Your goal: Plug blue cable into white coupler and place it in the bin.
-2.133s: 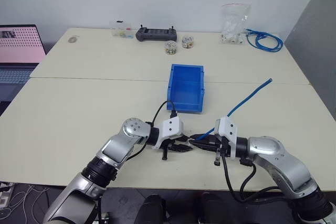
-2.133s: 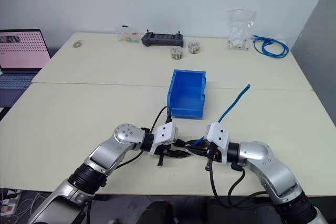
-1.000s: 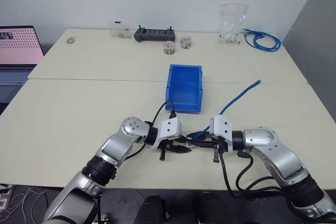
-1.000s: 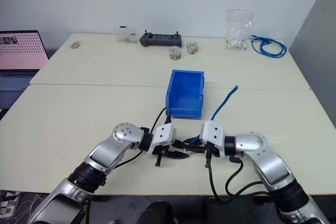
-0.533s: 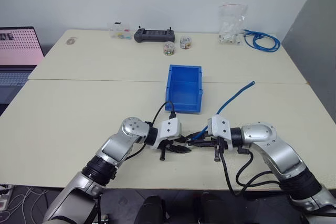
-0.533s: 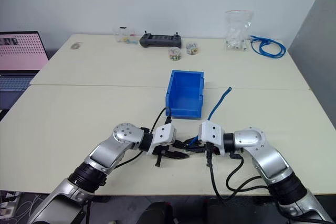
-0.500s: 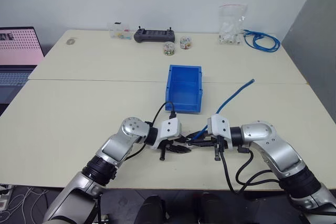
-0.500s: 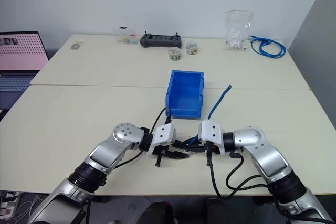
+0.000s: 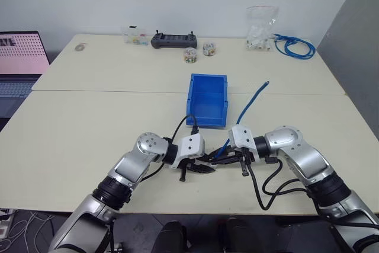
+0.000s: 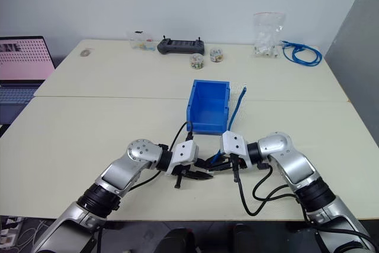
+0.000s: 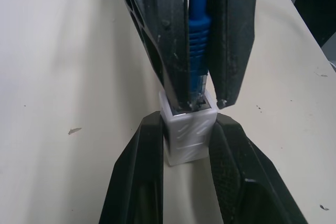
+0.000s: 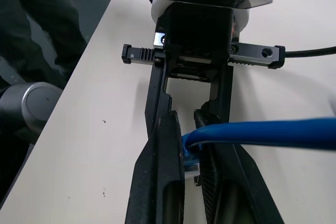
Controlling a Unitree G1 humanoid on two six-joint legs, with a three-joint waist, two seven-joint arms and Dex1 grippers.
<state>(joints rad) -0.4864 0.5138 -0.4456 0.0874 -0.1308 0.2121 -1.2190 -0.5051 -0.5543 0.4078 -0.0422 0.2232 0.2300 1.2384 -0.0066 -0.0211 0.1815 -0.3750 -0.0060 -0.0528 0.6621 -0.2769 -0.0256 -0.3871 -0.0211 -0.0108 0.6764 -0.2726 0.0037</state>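
Gripping the white coupler (image 11: 188, 132) between both fingers, the left gripper (image 9: 200, 167) sits low centre of the head view, above the table (image 9: 89, 122). Facing it tip to tip, the right gripper (image 9: 223, 159) is clamped on the blue cable (image 9: 251, 102) near the plug, which sits at the coupler's mouth. One bin (image 9: 208, 99) stands just behind, mid-frame. Far edge: one controller (image 9: 173, 40), two small jars (image 9: 190, 54), one clear bag (image 9: 261, 28), one cable coil (image 9: 294, 45). Laptop (image 9: 21, 57) at left.
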